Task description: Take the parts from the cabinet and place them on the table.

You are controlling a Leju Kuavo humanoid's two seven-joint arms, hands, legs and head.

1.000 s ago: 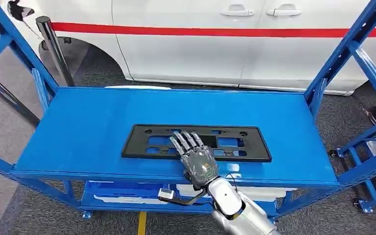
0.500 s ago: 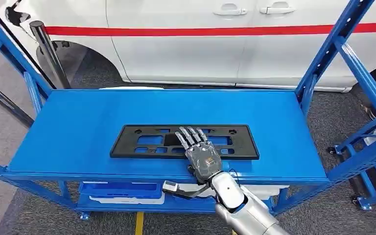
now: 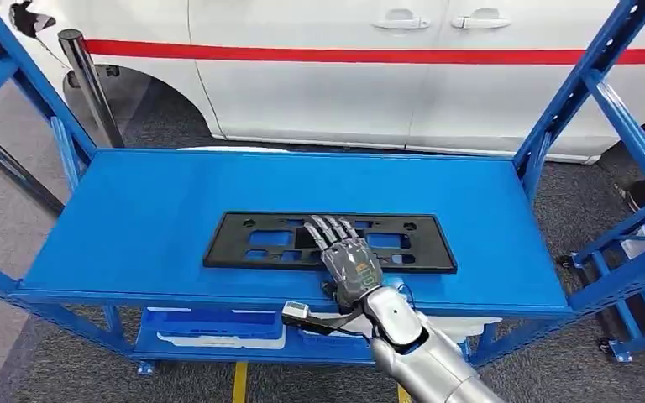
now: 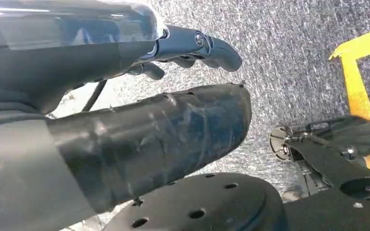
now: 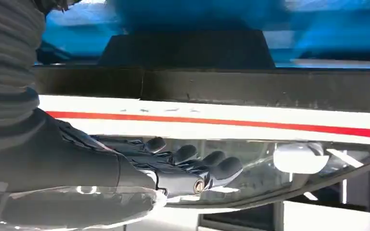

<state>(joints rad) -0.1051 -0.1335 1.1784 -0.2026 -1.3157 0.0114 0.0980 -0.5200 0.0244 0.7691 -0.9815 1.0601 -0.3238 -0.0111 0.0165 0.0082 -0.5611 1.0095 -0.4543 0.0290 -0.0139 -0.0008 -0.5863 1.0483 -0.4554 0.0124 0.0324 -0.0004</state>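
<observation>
Right hand (image 3: 348, 262) lies flat on the black plate frame (image 3: 252, 242), fingers spread, gripping nothing. The frame's long axis runs crosswise to the hand, along the blue shelf (image 3: 134, 210). Left hand (image 4: 192, 45) hangs over the floor, grip unclear.

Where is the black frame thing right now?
In the head view, the black frame lies flat mid-shelf on the blue shelf, under the right hand.
</observation>
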